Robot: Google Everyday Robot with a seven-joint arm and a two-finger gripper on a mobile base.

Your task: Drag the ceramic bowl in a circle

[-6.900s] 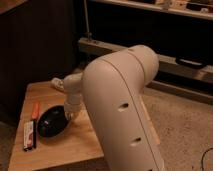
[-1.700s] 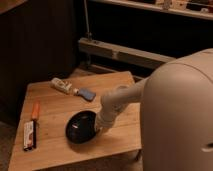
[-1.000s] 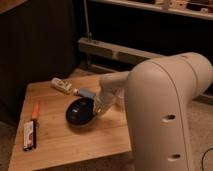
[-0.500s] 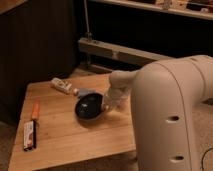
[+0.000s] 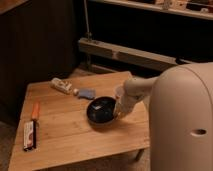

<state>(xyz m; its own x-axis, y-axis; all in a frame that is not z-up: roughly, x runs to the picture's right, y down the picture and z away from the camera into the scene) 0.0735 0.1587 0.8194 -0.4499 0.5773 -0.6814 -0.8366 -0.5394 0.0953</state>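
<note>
One arm on show, and its big cream shell fills the right side of the view, reaching down and to the left onto the wooden table [image 5: 75, 140]. At the end of it sits the gripper [image 5: 118, 111], low over the tabletop and pressed right up against the right-hand rim of the ceramic bowl [image 5: 101, 110]. Whether it has hold of the rim or merely leans on it, I cannot tell from here.

Immediately left of the gripper, then, is that bowl: round, shallow, glossy black, upright on the wood, with a pale glint of light on its inner surface. It sits a little right of the table's middle, nearer the back edge than the front.

Beyond the bowl, up and to the left of the gripper, lies a small blue-grey object [image 5: 86, 93], close to the bowl's rim but apart from it. Further out along that same line is a white packet [image 5: 61, 85], lying at a slant near the back edge.

Far left of the gripper, well clear of the bowl, an orange stick-like item [image 5: 35, 110] lies by the table's left edge, and just in front of it a flat bar in a dark, red and white wrapper [image 5: 30, 135].
</note>
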